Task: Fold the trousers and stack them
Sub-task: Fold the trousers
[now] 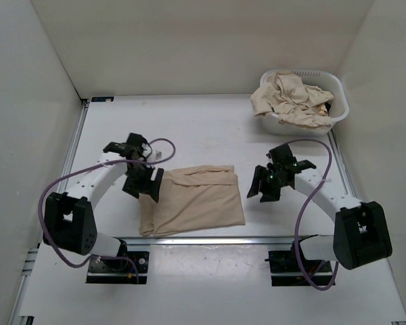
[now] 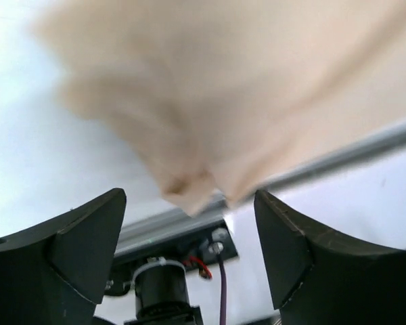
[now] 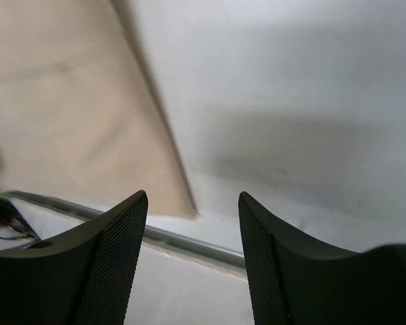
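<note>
- Two grippers, both empty.
- left gripper (image 2: 189, 210): jaws wide apart, at the left edge of the folded trousers (image 1: 196, 200), near the table's (image 1: 210, 128) front edge.
- right gripper (image 3: 193, 203): jaws apart, just beside the trousers' right edge.

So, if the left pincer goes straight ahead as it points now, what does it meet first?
Probably the folded beige cloth trousers: the open left pincer faces their corner, though the blur hides depth.

Folded trousers (image 1: 193, 200): plain beige — no pattern
Basket (image 1: 340, 95), far right: white
Trousers in basket (image 1: 291, 101): same beige
Table (image 1: 210, 128): white
Arm cables (image 1: 62, 181): purple
Walls (image 1: 189, 40): off-white
</note>
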